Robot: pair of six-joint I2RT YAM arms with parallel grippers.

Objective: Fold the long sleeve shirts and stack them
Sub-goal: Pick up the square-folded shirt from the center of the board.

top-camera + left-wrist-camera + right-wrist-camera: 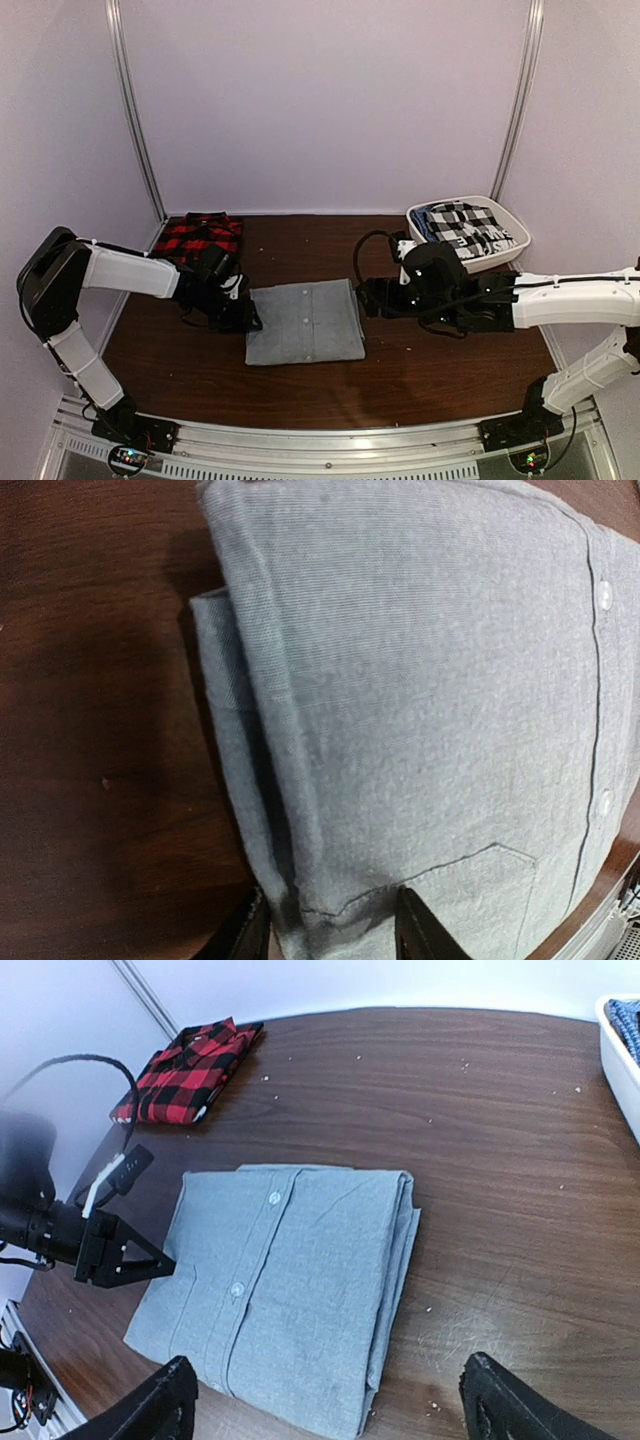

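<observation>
- Two shirts lay on your counter [420, 375], both folded and well apart from each other.
- The grey shirt [305, 322] sat flat near the counter's middle as a neat rectangle. Its button strip faced up, and its stacked folds showed along the right edge.
- The plaid shirt [198, 238] rested at the far left corner, close to the back wall, with neither arm touching it.
- Your left pincer [330, 935] sat low at the grey shirt's left edge. Its fingers [235, 940] were spread, and the shirt's cloth was rumpled between them at the pocket seam.
- From the right wrist view, that pincer's tip met the cloth's left border, just above the counter.
- Your right pincer [335, 1405] hung at the shirt's right side with its fingers [165, 1405] spread wide. It pinched nothing and was clear of the cloth.
- Both of your arms reached inward from their own sides, so the grey shirt lay between the two pincers.
- A white bin [517, 228] stood at the far right corner, holding black-and-white checked cloth with some blue fabric beside it.
</observation>
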